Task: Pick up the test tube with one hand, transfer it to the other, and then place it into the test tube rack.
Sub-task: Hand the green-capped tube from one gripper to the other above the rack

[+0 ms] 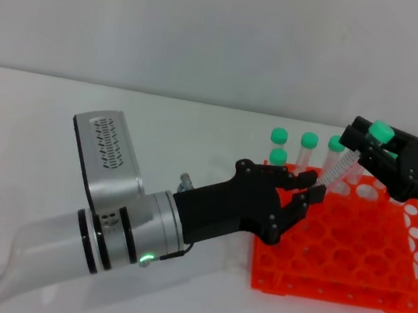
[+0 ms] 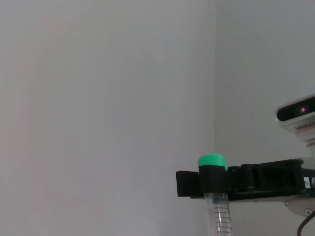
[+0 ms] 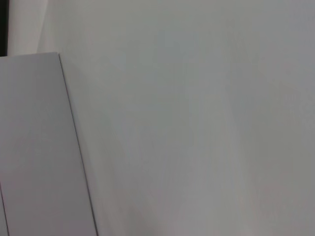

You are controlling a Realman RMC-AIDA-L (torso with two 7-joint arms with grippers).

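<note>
Right hand (image 1: 397,161), upper right of the head view, fingers closed around the test tube (image 1: 339,166) just under its green cap; tube tilted over the test tube rack (image 1: 351,256). Left hand (image 1: 285,199), frame centre, fingers nearly closed, fingertips near the tube's lower end; contact unclear.

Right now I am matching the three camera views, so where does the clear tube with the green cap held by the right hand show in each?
Head view: the clear plastic test tube with the green cap is upper right, tilted above the orange-red rack, gripped by the black right hand; black left hand nearly closed below.
Left wrist view: lower right, upright.
Right wrist view: not in it.
Shared landmark: the right hand.
</note>
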